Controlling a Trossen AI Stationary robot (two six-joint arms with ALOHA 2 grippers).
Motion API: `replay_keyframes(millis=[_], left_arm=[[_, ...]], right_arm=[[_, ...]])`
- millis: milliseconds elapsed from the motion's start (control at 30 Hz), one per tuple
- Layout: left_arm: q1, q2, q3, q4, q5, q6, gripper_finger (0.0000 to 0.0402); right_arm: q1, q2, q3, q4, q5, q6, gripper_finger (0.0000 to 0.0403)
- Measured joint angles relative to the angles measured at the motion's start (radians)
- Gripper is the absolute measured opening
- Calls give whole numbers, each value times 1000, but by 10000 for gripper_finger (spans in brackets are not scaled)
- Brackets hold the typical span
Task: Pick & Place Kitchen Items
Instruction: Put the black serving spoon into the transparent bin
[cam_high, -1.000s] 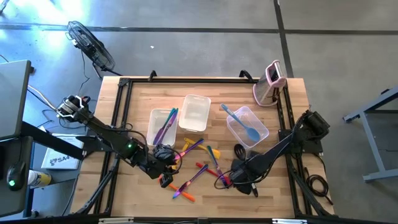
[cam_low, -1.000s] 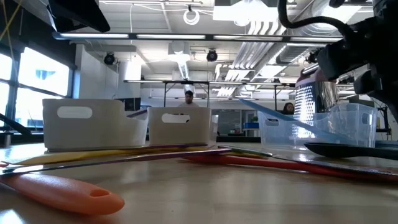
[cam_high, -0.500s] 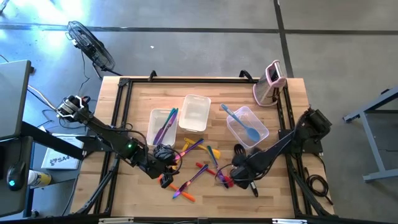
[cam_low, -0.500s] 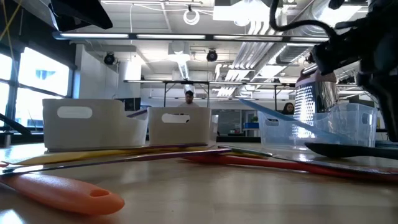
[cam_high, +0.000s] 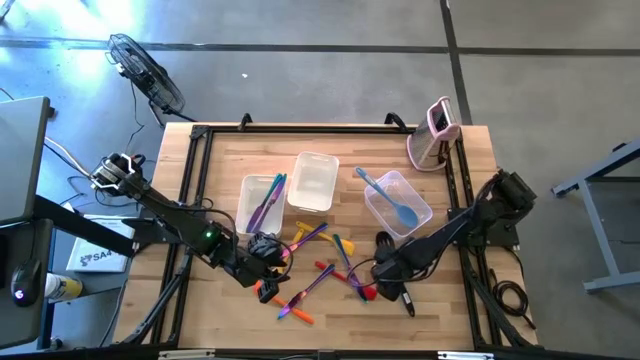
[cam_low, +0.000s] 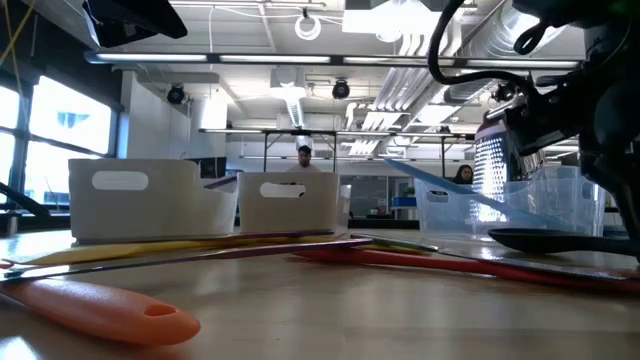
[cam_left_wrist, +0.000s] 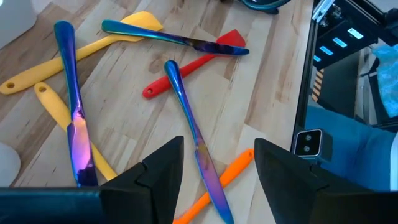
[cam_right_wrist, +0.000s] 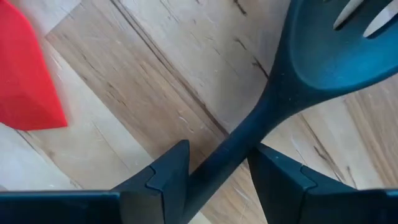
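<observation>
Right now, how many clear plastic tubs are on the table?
3. The left tub holds purple and blue utensils, the middle tub sits beside it, and the right tub holds a light blue spoon. None looks hidden.

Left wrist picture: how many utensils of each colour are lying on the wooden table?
yellow utensils: 2
red spatula: 1
orange utensil: 1
shiny blue-purple knives: 3
Total: 7
</observation>
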Motion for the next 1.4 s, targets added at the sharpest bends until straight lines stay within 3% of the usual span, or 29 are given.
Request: replay_keyframes(millis=[400, 867, 1400], left_arm=[[0, 0, 0, -1, 1, 0, 191], [0, 0, 0, -1, 1, 0, 191], [0, 0, 0, -2, 0, 0, 191]], right_arm=[[-1, -17, -2, -17, 34, 22, 50], [7, -24, -3, -10, 66, -14, 49], [58, -148, -5, 20, 138, -1, 39]])
